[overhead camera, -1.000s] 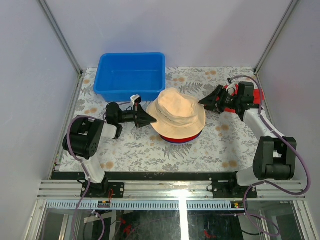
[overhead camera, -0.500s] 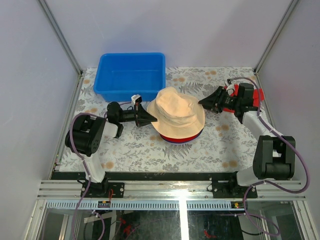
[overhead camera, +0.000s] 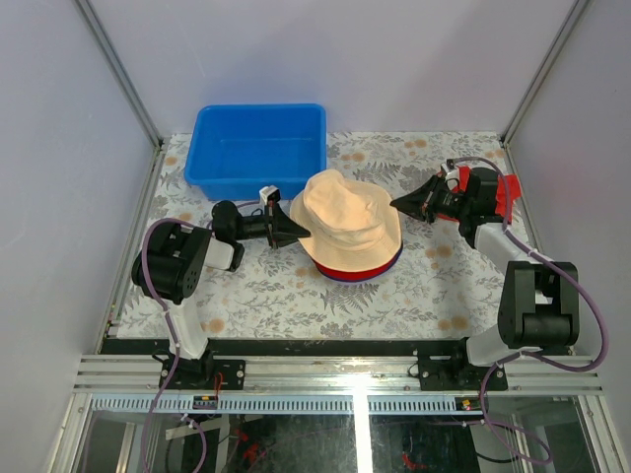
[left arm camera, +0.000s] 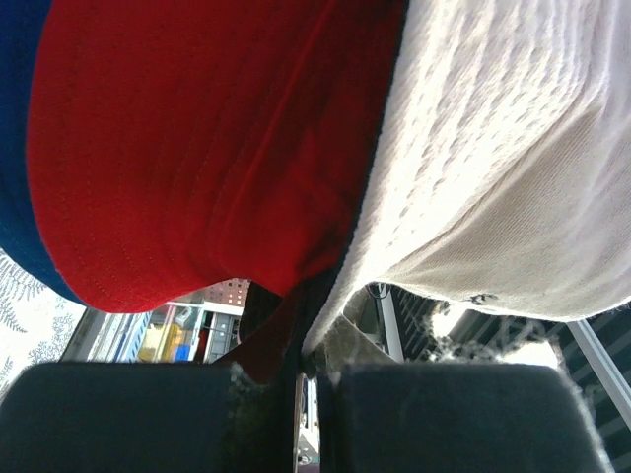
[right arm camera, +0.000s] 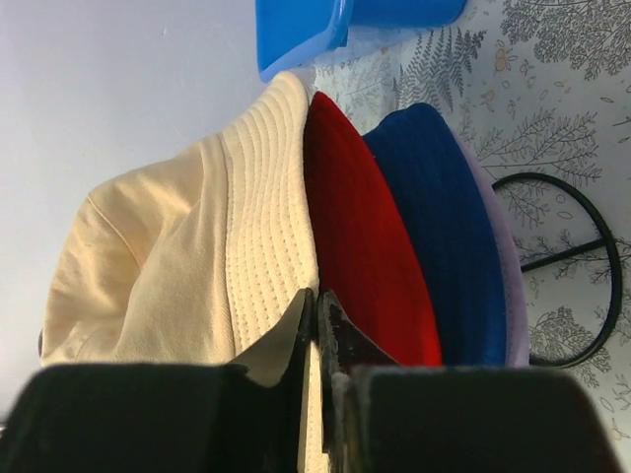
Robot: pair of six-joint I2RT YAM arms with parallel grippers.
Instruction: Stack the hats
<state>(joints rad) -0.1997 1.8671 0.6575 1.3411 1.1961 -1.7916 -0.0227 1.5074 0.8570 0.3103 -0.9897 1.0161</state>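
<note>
Floral-print cloth covers the table (overhead camera: pixel 296 305) nearest you. Past it, mid-table, you have the four hats in one pile: the beige hat (overhead camera: pixel 345 212) on top, the red hat (overhead camera: pixel 355 268) under it, then the navy hat (right arm camera: pixel 444 236), with the lavender hat (right arm camera: pixel 498 276) lowest. Your left gripper (overhead camera: pixel 296 235) lies at the pile's left brim, clenched tight. Red and beige brim edges hang right at its seam, and you cannot tell whether they are caught. Your right gripper (overhead camera: pixel 396 203) meets the right brim, its fingers (right arm camera: pixel 340 345) drawn to a thin slit and pinching the beige hat's edge. A black wire stand (right arm camera: pixel 613 266) shows just beside the lavender brim. Farthest back sits the blue bin (overhead camera: pixel 258 148).
</note>
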